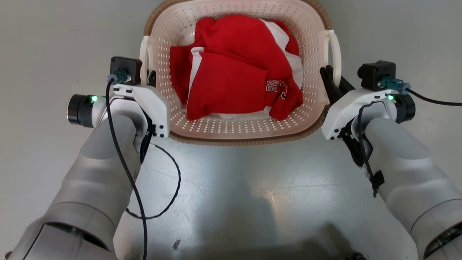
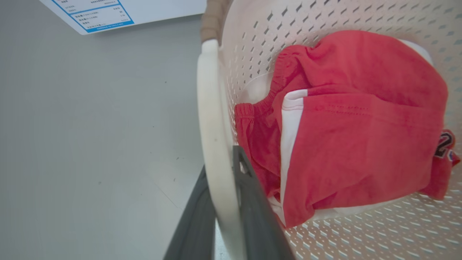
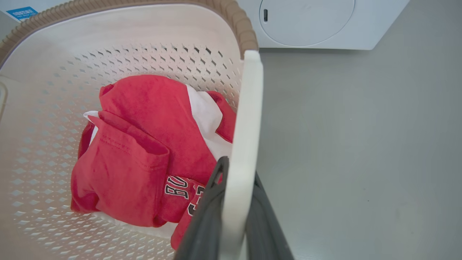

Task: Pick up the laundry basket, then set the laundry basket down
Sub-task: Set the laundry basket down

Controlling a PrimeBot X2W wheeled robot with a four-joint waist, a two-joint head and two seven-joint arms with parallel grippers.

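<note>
Holding black-lettered red garment (image 1: 231, 83): laundry basket (image 1: 234, 127)

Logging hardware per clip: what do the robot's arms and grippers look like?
Pale grey rounded forearms, white wrist housings with green lights, black camera blocks with teal plugs, loose black cables. Left gripper and right gripper: long dark grey fingers.

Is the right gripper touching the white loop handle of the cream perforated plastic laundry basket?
Touching. Right wrist view: the laundry basket's white loop handle sits pinched between the right gripper's dark fingers, no gap.
</note>
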